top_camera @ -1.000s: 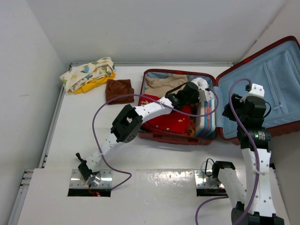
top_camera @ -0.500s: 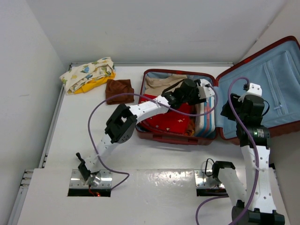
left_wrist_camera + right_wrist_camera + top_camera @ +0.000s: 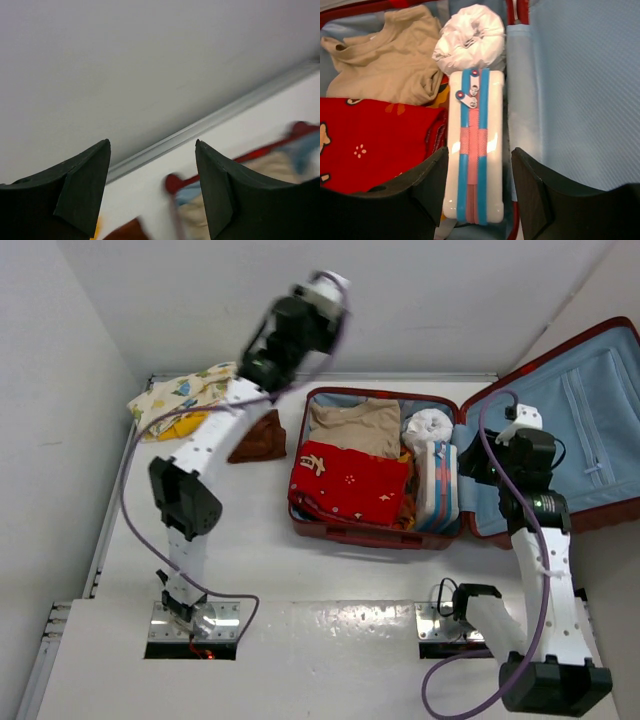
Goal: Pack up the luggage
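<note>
A white table [image 3: 250, 570] fills the floor of a small white booth. A plain back wall [image 3: 420, 300] rises behind it, with a left wall [image 3: 50, 440] and a right wall [image 3: 600, 290] closing the sides. A metal strip [image 3: 400, 377] runs where the table meets the back wall, and the left wrist view shows it blurred [image 3: 210, 125]. A glossier board [image 3: 330, 625] spans the near edge and catches a patch of glare. The light is soft and even, with faint shadows.
</note>
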Tool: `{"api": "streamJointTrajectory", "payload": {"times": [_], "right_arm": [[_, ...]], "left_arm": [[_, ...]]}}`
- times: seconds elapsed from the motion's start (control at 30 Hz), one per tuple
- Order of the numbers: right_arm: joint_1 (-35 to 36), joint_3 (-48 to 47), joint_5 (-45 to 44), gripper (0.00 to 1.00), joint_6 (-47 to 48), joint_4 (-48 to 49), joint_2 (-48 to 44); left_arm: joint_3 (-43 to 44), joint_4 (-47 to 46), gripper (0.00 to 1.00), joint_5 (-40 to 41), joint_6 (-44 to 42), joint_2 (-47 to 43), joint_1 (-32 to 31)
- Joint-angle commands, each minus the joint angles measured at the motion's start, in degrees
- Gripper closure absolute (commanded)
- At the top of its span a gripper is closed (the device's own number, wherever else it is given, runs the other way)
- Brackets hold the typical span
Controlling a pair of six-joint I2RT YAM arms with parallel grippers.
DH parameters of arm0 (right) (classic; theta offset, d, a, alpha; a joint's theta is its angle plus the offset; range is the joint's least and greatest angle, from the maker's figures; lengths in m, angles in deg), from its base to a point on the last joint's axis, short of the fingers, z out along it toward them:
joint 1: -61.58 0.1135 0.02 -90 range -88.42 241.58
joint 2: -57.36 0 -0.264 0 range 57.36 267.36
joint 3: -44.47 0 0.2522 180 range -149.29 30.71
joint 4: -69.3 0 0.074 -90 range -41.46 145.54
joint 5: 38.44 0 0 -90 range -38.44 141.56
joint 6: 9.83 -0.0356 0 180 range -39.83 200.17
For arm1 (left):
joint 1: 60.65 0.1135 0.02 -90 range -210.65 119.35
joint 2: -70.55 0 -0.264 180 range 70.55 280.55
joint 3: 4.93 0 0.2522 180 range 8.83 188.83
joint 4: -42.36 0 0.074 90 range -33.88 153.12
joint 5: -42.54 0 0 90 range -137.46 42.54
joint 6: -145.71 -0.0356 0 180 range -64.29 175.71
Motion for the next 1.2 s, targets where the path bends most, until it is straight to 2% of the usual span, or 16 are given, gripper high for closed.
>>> {"api": "streamJointTrajectory", "payload": {"times": [0.0,0.1,0.2,0.3,0.43,0.53,0.63,0.77,0.9,1.03,1.07,1.17], "right_arm": [[2.2,-1.3,3.0,0.47,-0.7,4.3,3.2],[4.4,-1.8,2.2,0.47,-0.5,5.8,5.8],[7.8,-2.7,0.1,0.47,-0.9,6.2,8.6],[9.7,-3.7,-1.4,0.47,-1.1,5.8,10.9],[12.3,-4.6,-4.2,0.47,0.4,4.6,12.3],[12.3,-5.7,-5.1,0.47,1.0,2.9,13.0],[12.1,-6.7,-6.1,0.47,2.4,2.4,13.8],[12.4,-7.5,-6.4,0.46,3.1,3.2,15.8],[12.1,-7.7,-5.9,0.46,2.8,4.4,17.2],[12.5,-7.8,-5.7,0.46,2.4,5.2,18.4],[12.5,-7.7,-5.5,0.46,2.4,5.3,18.6],[12.2,-7.8,-5.2,0.46,2.4,5.7,18.9]], "left_arm": [[-0.9,14.1,0.28,3.4,9.2,-1.1,14.0],[-0.9,18.4,0.26,2.6,11.6,2.1,22.7],[2.3,19.8,0.25,0.8,13.2,9.0,28.4],[6.8,17.0,0.25,-2.1,11.9,17.4,31.5],[14.6,13.6,0.21,-8.6,14.5,26.7,33.2],[11.8,7.5,0.22,-8.6,16.2,28.2,35.0],[11.0,6.8,0.25,-11.2,22.1,31.0,37.3],[8.5,9.5,0.28,-6.7,19.1,32.6,37.3],[8.0,16.6,0.36,-0.9,14.8,34.6,37.9],[4.6,20.1,0.46,-1.4,13.6,34.6,39.1],[4.6,22.3,0.59,-2.6,14.1,34.1,40.6],[2.9,25.5,0.84,-6.0,14.1,32.4,42.0]]}}
